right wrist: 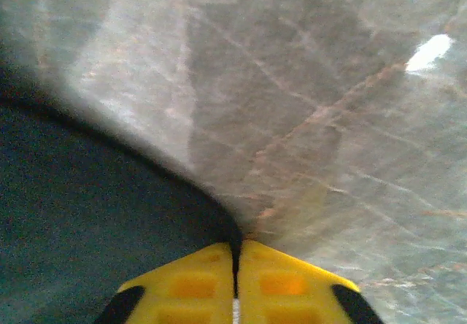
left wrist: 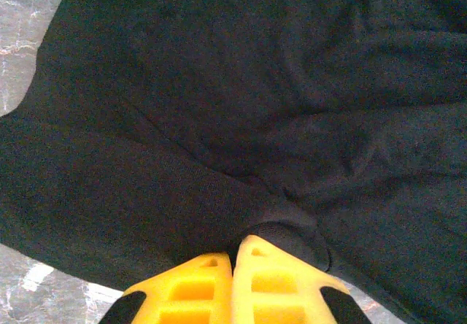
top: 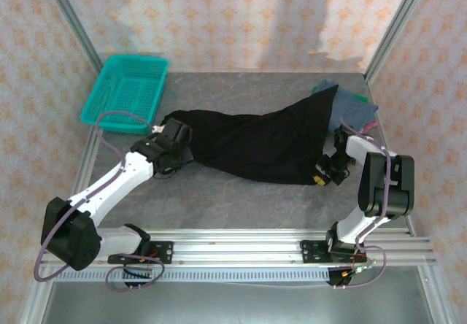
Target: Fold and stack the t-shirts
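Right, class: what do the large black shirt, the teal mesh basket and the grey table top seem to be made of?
Large black cloth shirt: soft matte knit fabric, likely cotton; it creases and drapes. Teal mesh basket: moulded plastic, slightly glossy, regular grid of holes. Grey table top: smooth, faintly shiny, marble-veined; stone or printed laminate, cannot tell.

The left arm (top: 109, 185) and right arm (top: 356, 225) wear white shells with black joint housings. Both stand on black base plates (top: 139, 251) bolted to a silver aluminium rail (top: 248, 242). A thin grey-purple cable (top: 102, 130) loops along each arm, with more wiring coiled below the bases. The left fingers (left wrist: 190, 287) and right fingers (right wrist: 284, 284) are bright yellow moulded wedges with recessed rectangular pockets and black outer corners.
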Robot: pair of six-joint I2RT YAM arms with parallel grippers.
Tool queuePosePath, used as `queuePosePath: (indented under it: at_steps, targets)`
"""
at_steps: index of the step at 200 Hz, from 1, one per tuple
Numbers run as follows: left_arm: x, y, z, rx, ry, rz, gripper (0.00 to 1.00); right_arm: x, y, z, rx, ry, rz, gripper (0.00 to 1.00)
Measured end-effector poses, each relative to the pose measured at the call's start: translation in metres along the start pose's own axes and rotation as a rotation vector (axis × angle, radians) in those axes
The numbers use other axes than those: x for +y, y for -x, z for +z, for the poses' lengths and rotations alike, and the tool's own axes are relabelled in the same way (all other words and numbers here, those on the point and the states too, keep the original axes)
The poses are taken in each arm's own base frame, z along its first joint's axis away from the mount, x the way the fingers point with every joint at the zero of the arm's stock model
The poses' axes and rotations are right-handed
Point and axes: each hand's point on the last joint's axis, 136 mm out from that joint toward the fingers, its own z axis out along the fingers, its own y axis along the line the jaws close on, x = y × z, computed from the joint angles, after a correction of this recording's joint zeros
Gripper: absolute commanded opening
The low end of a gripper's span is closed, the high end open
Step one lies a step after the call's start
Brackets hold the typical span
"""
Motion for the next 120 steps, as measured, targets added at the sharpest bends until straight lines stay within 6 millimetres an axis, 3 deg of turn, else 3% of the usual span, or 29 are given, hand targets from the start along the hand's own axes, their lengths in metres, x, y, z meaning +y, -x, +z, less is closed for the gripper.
queuePosePath:
  at_steps: [19,36,46,64,89,104,120]
  targets:
    - [0.002,0.006,-0.007,-0.008,-0.002,-0.007,0.0,0.022,0.014,-0.013,-0.054,0.058,-0.028,0.0]
    - [-0.003,0.025,-0.023,-0.037,-0.021,-0.015,0.0,0.052,0.032,-0.05,-0.149,0.145,-0.064,0.0]
    - [-0.009,0.04,-0.037,-0.064,-0.048,-0.02,0.0,0.072,0.042,-0.084,-0.222,0.212,-0.088,0.0]
    - [-0.021,0.074,-0.07,-0.138,-0.112,-0.035,0.0,0.109,0.056,-0.166,-0.387,0.377,-0.133,0.0]
    - [-0.032,0.122,-0.123,-0.253,-0.19,-0.044,0.0,0.138,0.054,-0.269,-0.553,0.578,-0.165,0.0]
    - [-0.04,0.148,-0.159,-0.324,-0.232,-0.021,0.0,0.145,0.048,-0.311,-0.603,0.665,-0.166,0.0]
    - [-0.053,0.173,-0.2,-0.404,-0.281,0.019,0.0,0.15,0.042,-0.342,-0.625,0.741,-0.156,0.0]
